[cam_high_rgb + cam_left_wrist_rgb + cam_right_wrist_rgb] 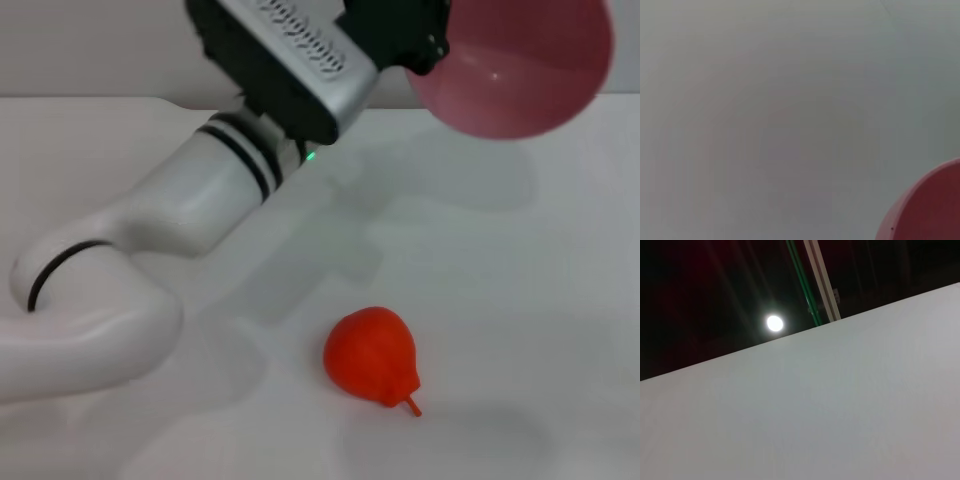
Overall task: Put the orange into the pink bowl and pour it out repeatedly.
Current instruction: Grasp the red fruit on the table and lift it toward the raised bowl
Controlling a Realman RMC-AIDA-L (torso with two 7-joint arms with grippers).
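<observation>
The orange (371, 356) lies on its side on the white table (520, 300), near the front centre, its stem pointing toward the front right. My left arm reaches from the lower left up to the back. Its gripper (428, 45) is shut on the rim of the pink bowl (520, 65) and holds it tilted in the air above the far right of the table, well behind and above the orange. No fruit shows in the bowl. The bowl's rim also shows in the left wrist view (932, 210). My right gripper is out of view.
The left arm's white forearm (200, 190) and elbow (80, 320) lie across the left half of the table. The right wrist view shows only a white surface (840, 415) and a dark ceiling with a lamp (774, 323).
</observation>
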